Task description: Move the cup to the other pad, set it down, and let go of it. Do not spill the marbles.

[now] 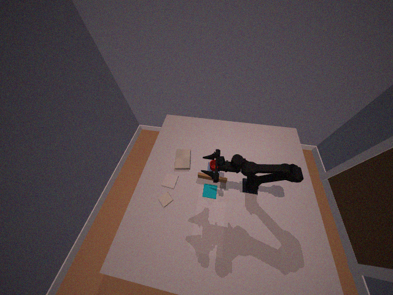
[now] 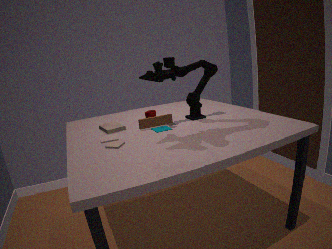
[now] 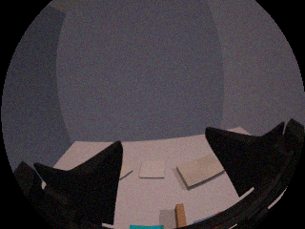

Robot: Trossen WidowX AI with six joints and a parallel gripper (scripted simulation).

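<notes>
Black gripper hanging wide open and empty high above the table at upper centre, red cup sitting mid-frame behind the wooden block, teal pad lying just in front of that block

I see a matt, pale bench with a smooth top. The upright block looks like plain wood. The red cup and teal pad read as matt plastic. The claw is dull black.
</notes>
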